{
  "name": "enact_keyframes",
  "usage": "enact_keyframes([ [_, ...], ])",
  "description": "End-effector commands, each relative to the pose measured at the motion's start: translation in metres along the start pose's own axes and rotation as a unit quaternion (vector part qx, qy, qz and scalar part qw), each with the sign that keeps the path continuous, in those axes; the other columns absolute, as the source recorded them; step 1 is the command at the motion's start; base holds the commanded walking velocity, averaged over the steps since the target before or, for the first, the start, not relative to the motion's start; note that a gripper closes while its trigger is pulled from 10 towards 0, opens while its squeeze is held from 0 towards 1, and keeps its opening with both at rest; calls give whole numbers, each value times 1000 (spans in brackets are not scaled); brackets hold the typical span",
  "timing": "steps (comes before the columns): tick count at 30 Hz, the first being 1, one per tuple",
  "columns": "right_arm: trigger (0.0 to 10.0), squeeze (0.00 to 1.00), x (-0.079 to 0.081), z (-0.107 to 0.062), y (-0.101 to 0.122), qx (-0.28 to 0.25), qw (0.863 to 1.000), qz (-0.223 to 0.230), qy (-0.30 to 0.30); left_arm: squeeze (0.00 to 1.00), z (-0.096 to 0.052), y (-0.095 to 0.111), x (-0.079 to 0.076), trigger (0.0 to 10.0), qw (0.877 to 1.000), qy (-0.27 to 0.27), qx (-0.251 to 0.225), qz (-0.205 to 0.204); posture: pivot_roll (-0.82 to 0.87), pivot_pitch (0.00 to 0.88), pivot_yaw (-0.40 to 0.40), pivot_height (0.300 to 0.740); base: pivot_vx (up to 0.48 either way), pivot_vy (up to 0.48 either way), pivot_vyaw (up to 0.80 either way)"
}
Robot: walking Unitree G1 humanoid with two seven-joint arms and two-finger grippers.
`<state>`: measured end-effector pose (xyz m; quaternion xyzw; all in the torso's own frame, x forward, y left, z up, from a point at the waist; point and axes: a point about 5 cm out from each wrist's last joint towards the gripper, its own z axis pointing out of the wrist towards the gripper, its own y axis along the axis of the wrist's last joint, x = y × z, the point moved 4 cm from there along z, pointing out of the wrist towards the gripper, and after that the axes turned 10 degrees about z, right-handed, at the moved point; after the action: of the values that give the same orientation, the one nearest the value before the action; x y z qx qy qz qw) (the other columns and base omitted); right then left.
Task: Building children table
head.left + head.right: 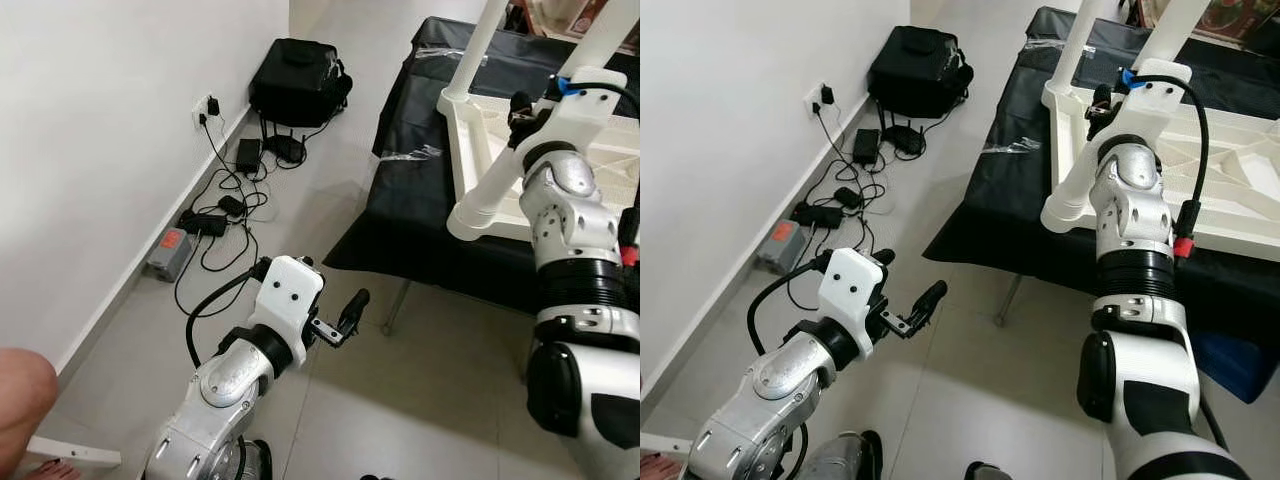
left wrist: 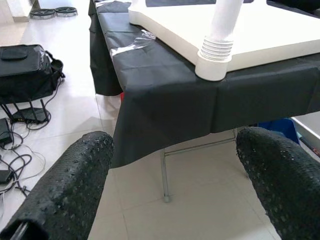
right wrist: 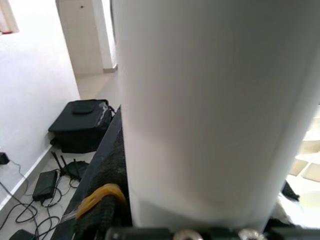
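The white children's table (image 1: pixel 470 130) lies upside down on a table under a black cloth (image 1: pixel 420 210). One white leg (image 1: pixel 478 45) stands upright in its far-left corner socket (image 2: pixel 217 55). My right gripper (image 1: pixel 525 108) is shut on a second white leg (image 1: pixel 485 200), which slants up over the table's edge; the tube's wall (image 3: pixel 210 110) sits right against the wrist camera. My left gripper (image 1: pixel 332 295) hangs open over the floor, left of the clothed table, with nothing between its fingers (image 2: pixel 75 185).
A black bag (image 1: pixel 297 78) stands by the wall, with chargers, cables and a power strip (image 1: pixel 170 250) along the skirting. A metal leg (image 1: pixel 395 310) of the clothed table meets the floor. A blue box (image 1: pixel 1230 365) sits under it. A person's knee (image 1: pixel 20 400) is at the lower left.
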<state>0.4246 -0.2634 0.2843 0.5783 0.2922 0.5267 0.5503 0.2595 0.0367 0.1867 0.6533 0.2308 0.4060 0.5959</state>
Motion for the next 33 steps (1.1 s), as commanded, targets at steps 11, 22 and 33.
enact_keyframes([
  [11, 10000, 0, -45, -18, -69, 108, 982, -25, -156, 0, 0, 0, 1, 10000, 1000, -2, 2, 1, 150, 208, -56, 740, 0, 0, 0],
  [22, 10000, 0, -52, -25, -57, 74, 963, -42, -254, 0, 1, 0, 2, 10000, 1000, 0, 1, 1, 148, 210, -59, 740, 0, 0, 0],
  [33, 10000, 0, -26, -26, -54, 54, 967, -88, -232, 0, 1, 0, 2, 10000, 1000, 3, 1, 2, 145, 210, -65, 740, 0, 0, 0],
])
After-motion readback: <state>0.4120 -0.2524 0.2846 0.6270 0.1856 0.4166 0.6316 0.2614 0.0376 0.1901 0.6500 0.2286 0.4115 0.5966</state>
